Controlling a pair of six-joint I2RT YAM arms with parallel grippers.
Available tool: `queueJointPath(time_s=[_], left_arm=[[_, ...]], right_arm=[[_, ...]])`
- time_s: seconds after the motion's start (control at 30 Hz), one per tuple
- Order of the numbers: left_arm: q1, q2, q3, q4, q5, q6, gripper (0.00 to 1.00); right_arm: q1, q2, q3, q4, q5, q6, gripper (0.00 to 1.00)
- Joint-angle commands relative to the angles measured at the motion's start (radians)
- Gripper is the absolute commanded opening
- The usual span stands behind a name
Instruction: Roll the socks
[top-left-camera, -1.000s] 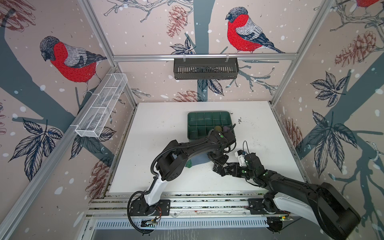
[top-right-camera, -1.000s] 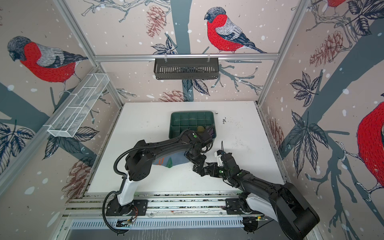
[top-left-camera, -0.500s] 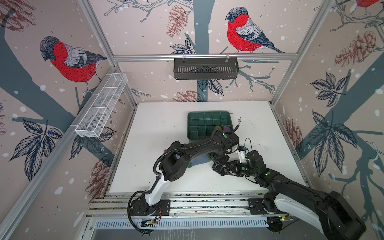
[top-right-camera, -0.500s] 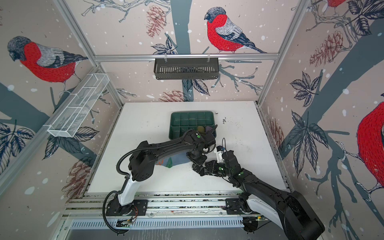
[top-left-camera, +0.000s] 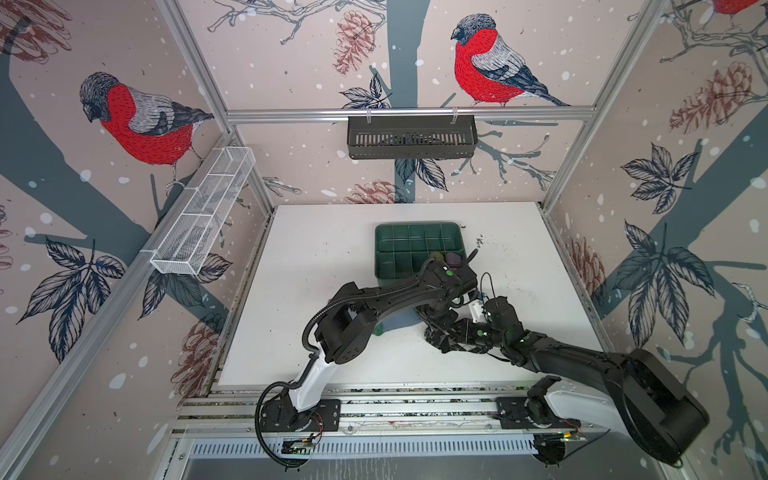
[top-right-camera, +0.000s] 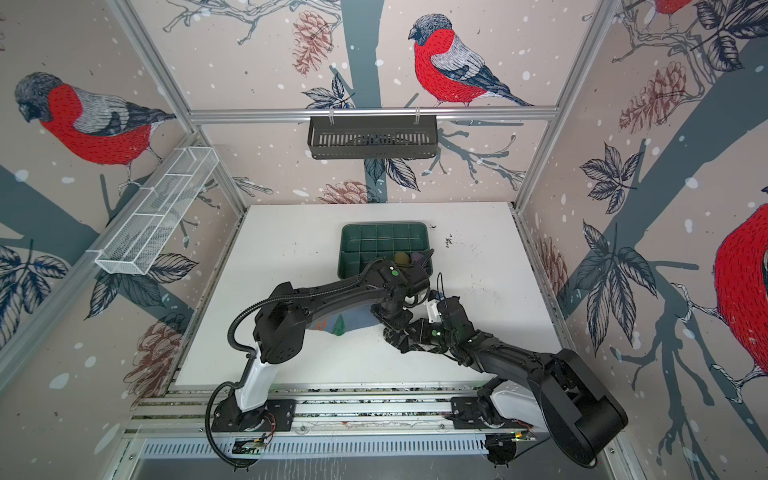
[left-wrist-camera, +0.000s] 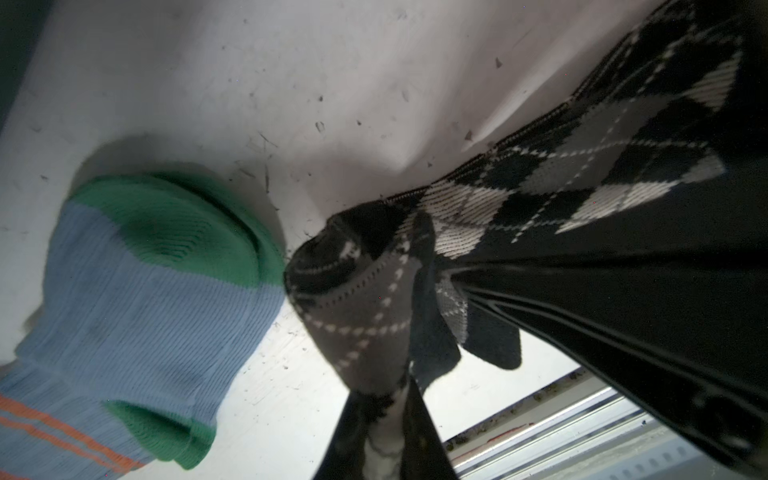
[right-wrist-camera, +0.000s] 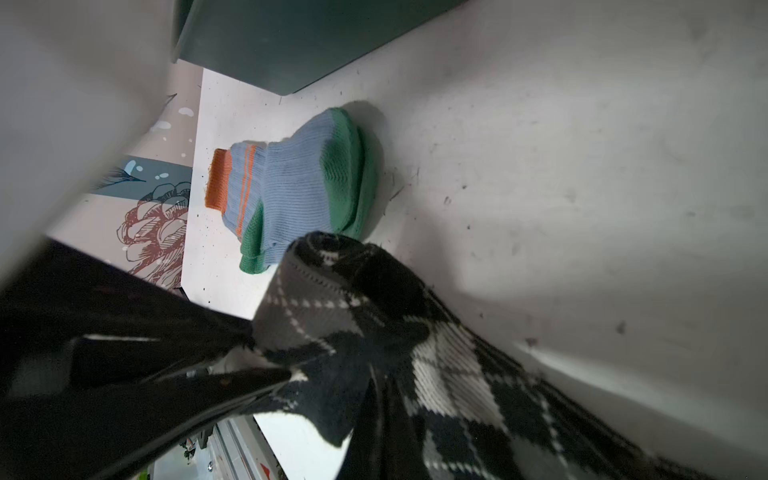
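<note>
The black-grey-white argyle sock (left-wrist-camera: 540, 183) hangs bunched just above the table between my two grippers. My left gripper (left-wrist-camera: 386, 399) is shut on one end of it, fabric pinched between its fingers. My right gripper (right-wrist-camera: 380, 374) is shut on the other part of the argyle sock (right-wrist-camera: 374, 316). In both top views the grippers meet right of centre, the left gripper (top-left-camera: 436, 320) just behind the right gripper (top-left-camera: 441, 337). The light blue sock (right-wrist-camera: 291, 187), with orange cuff and green heel and toe, lies flat on the table beside them. In a top view my left forearm hides much of this blue sock (top-right-camera: 353, 320).
A green compartment tray (top-left-camera: 417, 225) stands behind the grippers, with an olive-yellow rolled sock (top-left-camera: 436, 257) and a purple rolled sock (top-left-camera: 455, 259) in its near right cells. A black basket (top-left-camera: 411, 137) hangs on the back wall and a white wire basket (top-left-camera: 199, 216) on the left wall.
My right gripper has drifted slightly left and toward the tray, both grippers still holding the argyle sock between them. The blue sock has not moved.
</note>
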Motion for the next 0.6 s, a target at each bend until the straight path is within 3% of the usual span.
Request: queueJointPath(time_s=[0.0,0.23,0.57], left_arm=[[-0.006,-0.006,-0.003,-0.016,0.022,0.001,0.16],[-0.009,-0.030,-0.044,0.045,0.095,0.011,0.21],[0.002,-0.083,-0.144,0.181,0.222,0.016,0.23]], right_arm=[[0.002,0.042,0.013,0.085,-0.023,0.002,0.05],[0.002,0.166,0.011,0.200,-0.070,0.028,0.04],[-0.008,0.173,0.004,0.195,-0.069,0.022,0.04]])
